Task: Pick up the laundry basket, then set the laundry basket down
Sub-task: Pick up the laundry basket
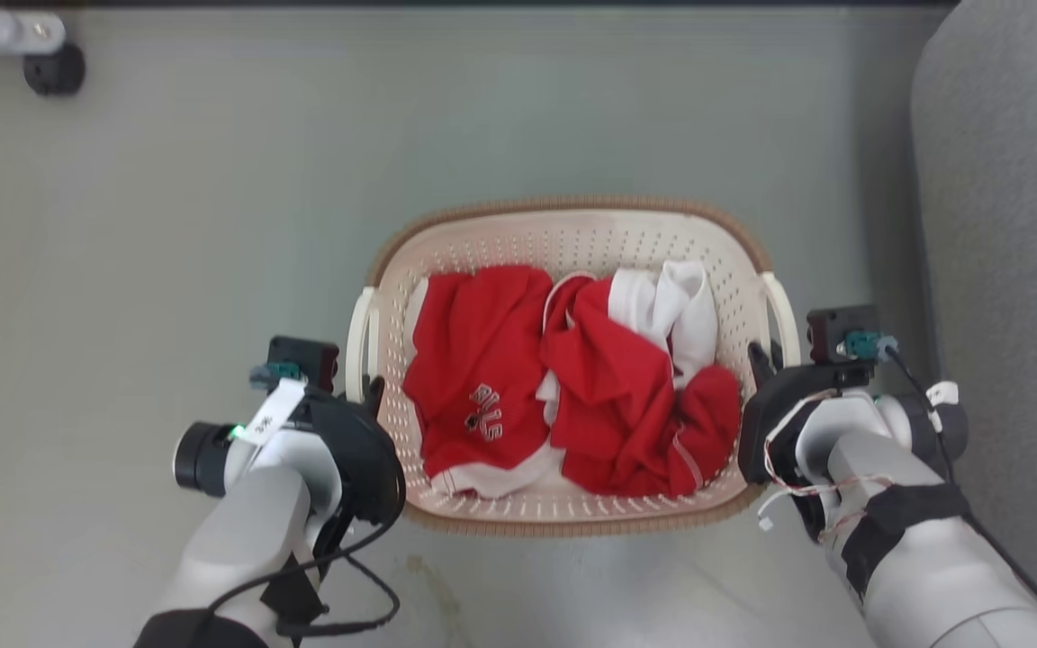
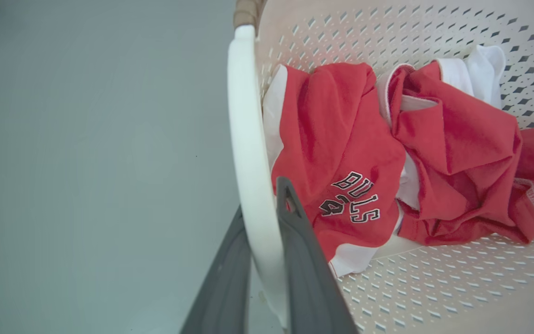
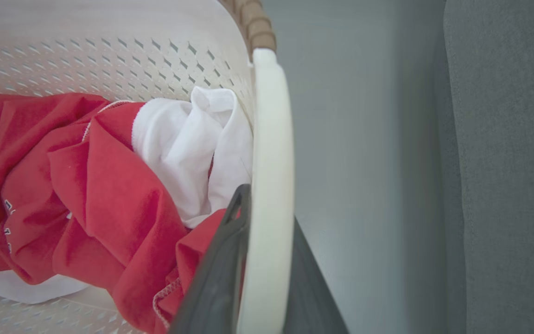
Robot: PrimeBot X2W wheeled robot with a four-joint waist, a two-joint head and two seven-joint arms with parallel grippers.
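Grey floor (image 1: 212,225) beneath laundry basket (image 1: 572,236) of red and white clothes (image 1: 572,387), set between both grippers: left gripper (image 1: 373,391) clamps left handle (image 2: 248,139), right gripper (image 1: 757,353) clamps right handle (image 3: 270,162); grasp apparently done, lift uncertain, set-down remaining.

Bright, even, diffuse light, probably from overhead. Faint soft shadows on the floor (image 1: 167,270). Wrist views: nearest fingers (image 2: 304,278) blurred, edges bowed.

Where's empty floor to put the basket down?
Wide bare grey floor lies left of and beyond the cream-white perforated plastic laundry basket, up to the black caster. Right is crowded: just a narrow strip before the grey fabric-covered furniture.
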